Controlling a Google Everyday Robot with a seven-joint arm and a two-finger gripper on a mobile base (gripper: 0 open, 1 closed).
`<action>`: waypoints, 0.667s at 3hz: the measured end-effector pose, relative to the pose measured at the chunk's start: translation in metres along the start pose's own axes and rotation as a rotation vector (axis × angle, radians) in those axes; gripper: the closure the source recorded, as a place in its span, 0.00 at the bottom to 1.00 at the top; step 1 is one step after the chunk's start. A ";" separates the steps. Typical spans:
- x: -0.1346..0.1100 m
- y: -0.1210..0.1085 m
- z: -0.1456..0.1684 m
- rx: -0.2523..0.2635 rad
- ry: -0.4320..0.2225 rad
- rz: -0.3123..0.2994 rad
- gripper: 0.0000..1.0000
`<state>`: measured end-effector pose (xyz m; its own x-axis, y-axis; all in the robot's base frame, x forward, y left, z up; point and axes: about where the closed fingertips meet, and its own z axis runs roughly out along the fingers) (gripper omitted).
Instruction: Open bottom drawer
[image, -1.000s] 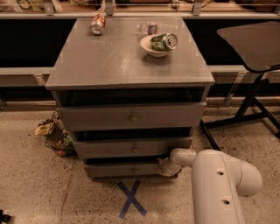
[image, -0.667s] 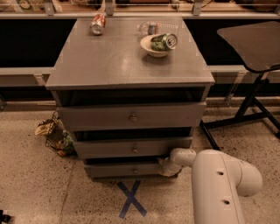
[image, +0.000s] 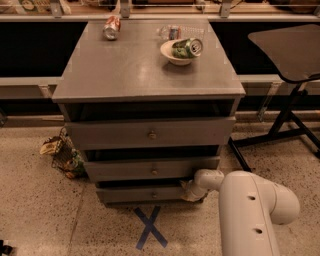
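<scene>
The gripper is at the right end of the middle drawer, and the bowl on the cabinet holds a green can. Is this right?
No. The camera view shows the gripper at the right end of the bottom drawer, not the middle one. The bowl on the cabinet does hold a green can.

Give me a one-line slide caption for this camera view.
White arm reaches low, gripper at the right end of the bottom drawer of a grey three-drawer cabinet.

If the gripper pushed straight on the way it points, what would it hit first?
Probably the bottom drawer: the gripper sits low at its right-hand end, pointing in toward it. Depth is unclear; they may already touch.
</scene>
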<state>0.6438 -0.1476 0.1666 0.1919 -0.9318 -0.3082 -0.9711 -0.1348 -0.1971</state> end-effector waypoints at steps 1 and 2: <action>0.000 0.000 0.000 0.000 0.000 0.000 1.00; 0.000 0.000 0.000 0.000 0.000 0.000 1.00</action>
<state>0.6438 -0.1476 0.1666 0.1918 -0.9318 -0.3082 -0.9711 -0.1348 -0.1969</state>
